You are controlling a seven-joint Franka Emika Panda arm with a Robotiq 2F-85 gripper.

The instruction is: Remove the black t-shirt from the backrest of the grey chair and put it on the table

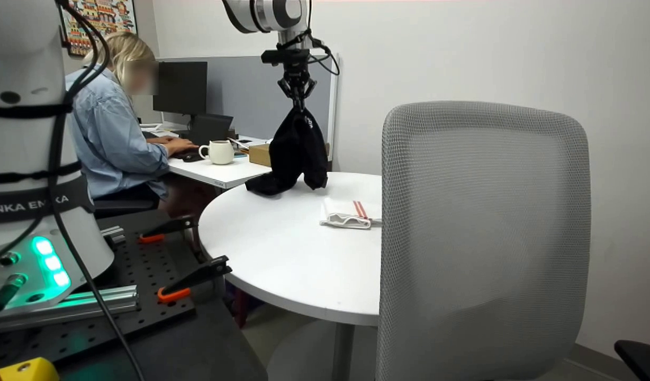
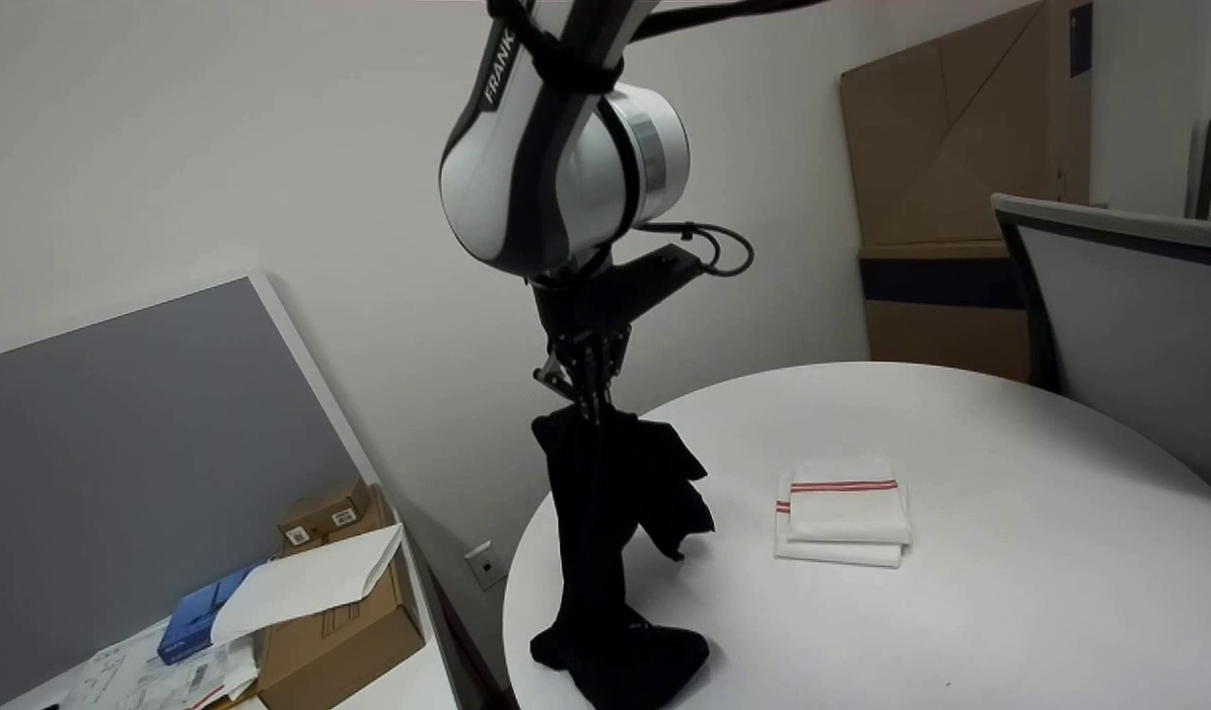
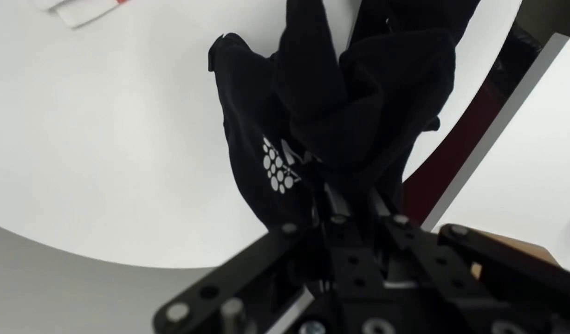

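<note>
The gripper is clamped on the shirt, a gathered bit of black cloth pinched between its jaws. In both exterior views the shirt hangs from it over the table, its lower end resting on the white top near the rim. The wrist view brings out a print of pale dots on the fabric, where an exterior view gives just a small pale mark. The chair hides part of the table in an exterior view. The folded, red-striped towel shows whole in an exterior view; the wrist view catches only a corner of it. An exterior view takes in a seated person and a mug on the desk; a tall carton and an outlet appear in an exterior view.
</note>
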